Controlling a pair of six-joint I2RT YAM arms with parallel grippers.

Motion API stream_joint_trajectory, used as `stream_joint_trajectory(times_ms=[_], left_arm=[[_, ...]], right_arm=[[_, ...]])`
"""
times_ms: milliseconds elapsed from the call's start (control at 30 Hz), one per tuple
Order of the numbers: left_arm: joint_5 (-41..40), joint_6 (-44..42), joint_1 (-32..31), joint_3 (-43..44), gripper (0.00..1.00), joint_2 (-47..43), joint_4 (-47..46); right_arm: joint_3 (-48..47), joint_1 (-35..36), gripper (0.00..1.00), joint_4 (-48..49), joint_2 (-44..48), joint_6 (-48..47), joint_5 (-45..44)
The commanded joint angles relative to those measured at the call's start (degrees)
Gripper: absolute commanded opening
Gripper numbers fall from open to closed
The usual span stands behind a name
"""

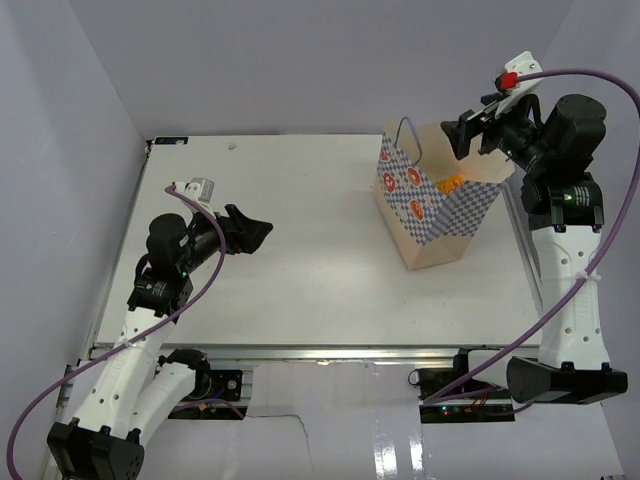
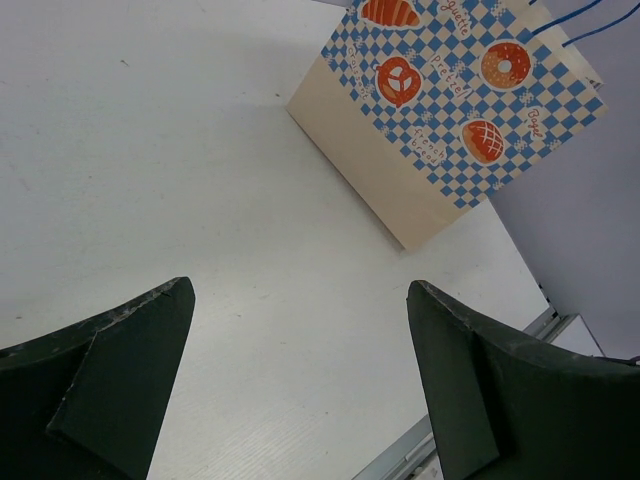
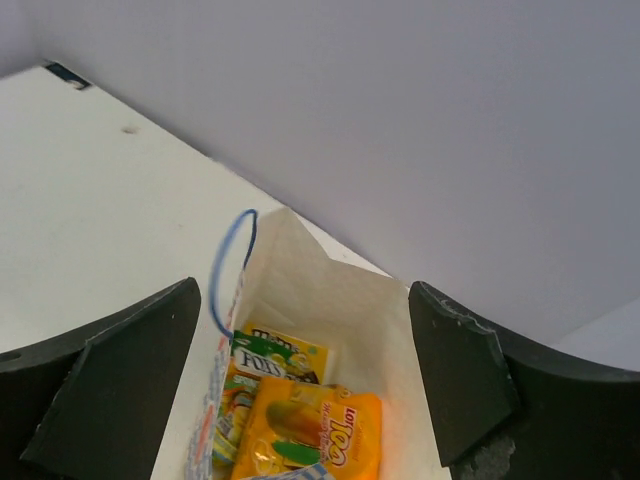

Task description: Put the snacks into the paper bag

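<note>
The paper bag (image 1: pixel 432 205) stands upright at the table's back right, tan with blue-white checks and round orange motifs; its patterned side (image 2: pixel 455 90) also shows in the left wrist view. Inside the paper bag (image 3: pixel 330 300) lie the snacks: a big orange-yellow pouch (image 3: pixel 315 440) on top, a green-white pouch (image 3: pixel 262 362) and a yellow wrapper (image 3: pixel 300 355) beneath. My right gripper (image 3: pixel 300 380) hangs open just above the bag's mouth, nothing between its fingers; the top view shows that right gripper (image 1: pixel 462 132) too. Far to the left my left gripper (image 1: pixel 250 232) is open and empty over bare table; its left gripper (image 2: pixel 300 380) fingers frame only tabletop.
A thin blue cord handle (image 3: pixel 228 265) rises from the bag's left rim. A grey wall stands close behind the bag. The table's metal front rail (image 1: pixel 300 352) runs between the two arm bases.
</note>
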State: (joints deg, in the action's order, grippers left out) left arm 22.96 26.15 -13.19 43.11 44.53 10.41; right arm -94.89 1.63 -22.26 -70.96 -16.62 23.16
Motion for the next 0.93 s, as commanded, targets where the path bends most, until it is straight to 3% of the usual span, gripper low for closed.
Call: stream_joint_trajectory(times_ms=[0, 133, 367, 533, 900], left_arm=[[-1.07, -0.40, 0.36, 2.50, 0.98, -0.32, 0.48], [-1.34, -0.92, 0.27, 3.38, 0.98, 0.29, 0.66], [-0.90, -1.54, 0.36, 4.35, 0.98, 1.17, 2.06], [-1.08, -1.89, 0.27, 4.52, 0.98, 0.47, 3.47], [-2.74, -1.98, 0.36, 4.70, 0.98, -3.05, 7.16]], right_arm=[[-2.05, -0.05, 0.90, -5.06, 1.79, 3.43, 13.64], [3.03, 0.04, 0.90, -10.68, 3.72, 8.18, 16.13], [13.41, -0.05, 0.90, -16.94, 11.35, 7.22, 1.74], [16.05, 0.04, 0.90, -17.64, 14.96, 7.48, -7.15], [17.19, 0.04, 0.90, -19.05, 17.52, 7.22, -12.17]])
